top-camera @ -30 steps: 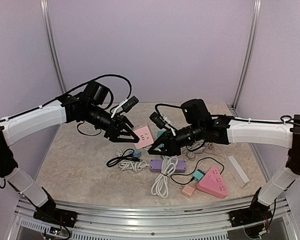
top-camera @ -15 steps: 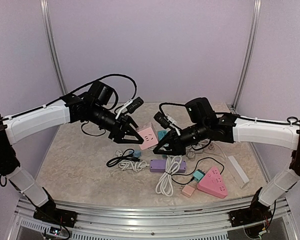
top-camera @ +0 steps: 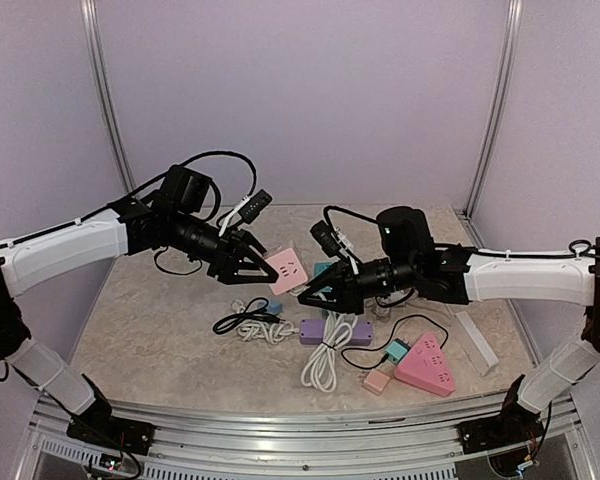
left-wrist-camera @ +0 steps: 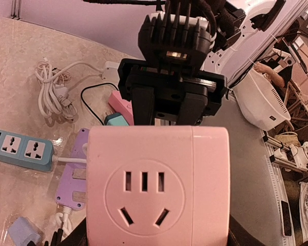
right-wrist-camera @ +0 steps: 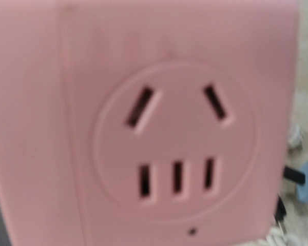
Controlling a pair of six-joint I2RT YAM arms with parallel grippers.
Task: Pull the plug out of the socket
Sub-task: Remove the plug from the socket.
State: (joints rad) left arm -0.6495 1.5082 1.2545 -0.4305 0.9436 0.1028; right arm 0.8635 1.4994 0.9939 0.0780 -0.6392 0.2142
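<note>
Socket left of right gripper

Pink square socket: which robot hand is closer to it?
Left. The left gripper holds the pink square socket above the table. The right gripper points at the socket's face from close by, seemingly not touching.

enclosure: pale lilac back wall well beyond the left gripper and right gripper; matching side panels outboard of each; aluminium corner posts behind them; marbled beige tabletop beneath both; aluminium rail on their near side. soft, even light.
</note>
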